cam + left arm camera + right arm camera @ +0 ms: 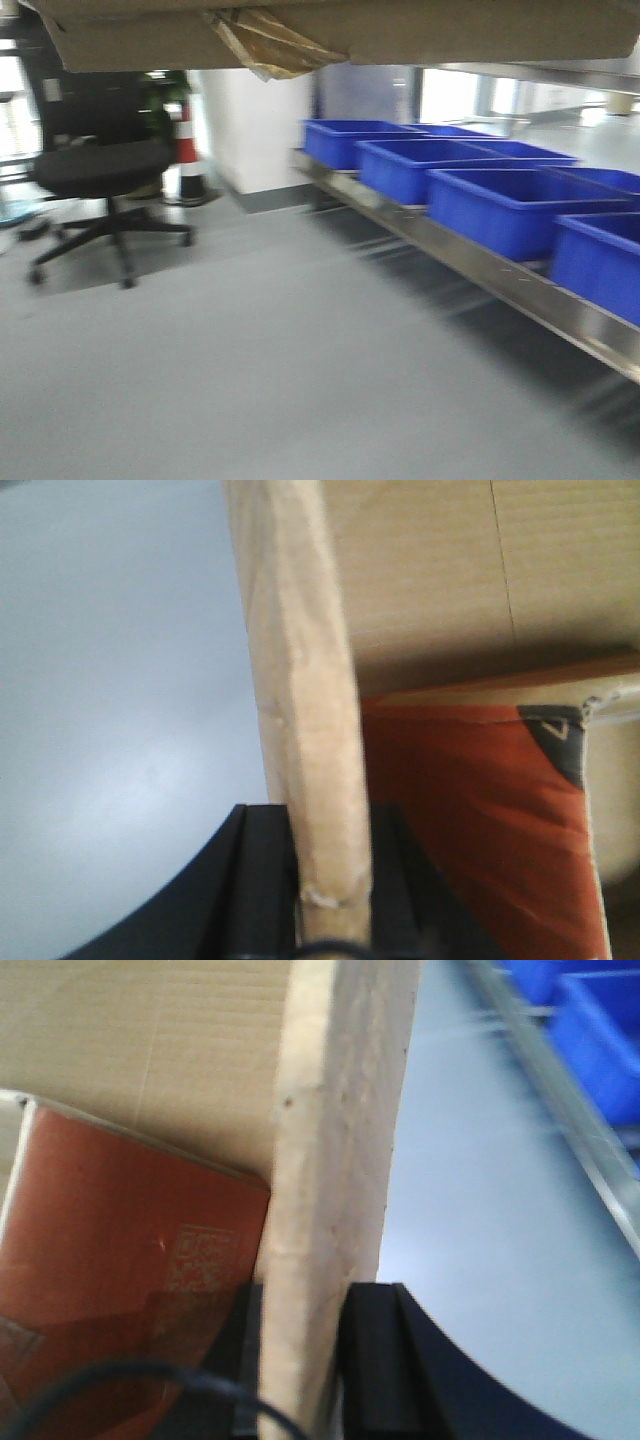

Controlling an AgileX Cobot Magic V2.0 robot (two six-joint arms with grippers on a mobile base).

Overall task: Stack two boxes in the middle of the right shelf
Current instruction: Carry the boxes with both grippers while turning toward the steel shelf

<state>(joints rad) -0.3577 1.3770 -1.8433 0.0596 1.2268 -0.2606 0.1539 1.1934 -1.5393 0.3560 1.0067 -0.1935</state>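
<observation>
A brown cardboard box (400, 30) with torn yellowish tape (265, 45) fills the top of the front view, seen from below and held off the floor. In the left wrist view my left gripper (325, 815) is shut on an upright cardboard edge of the box (305, 700). My right gripper (305, 1290) is likewise shut on the opposite cardboard edge (335, 1130). Between the two edges lie plain corrugated board (450, 570) and a red-orange printed surface (120, 1260) with a QR code. The steel shelf (480, 268) runs along the right.
Several blue plastic bins (500, 205) stand in a row on the steel shelf level, and another steel rail (560, 75) shows above them. A black office chair (100, 170) and a red-white cone (190, 150) stand back left by a white pillar (260, 120). Grey floor (250, 350) lies ahead.
</observation>
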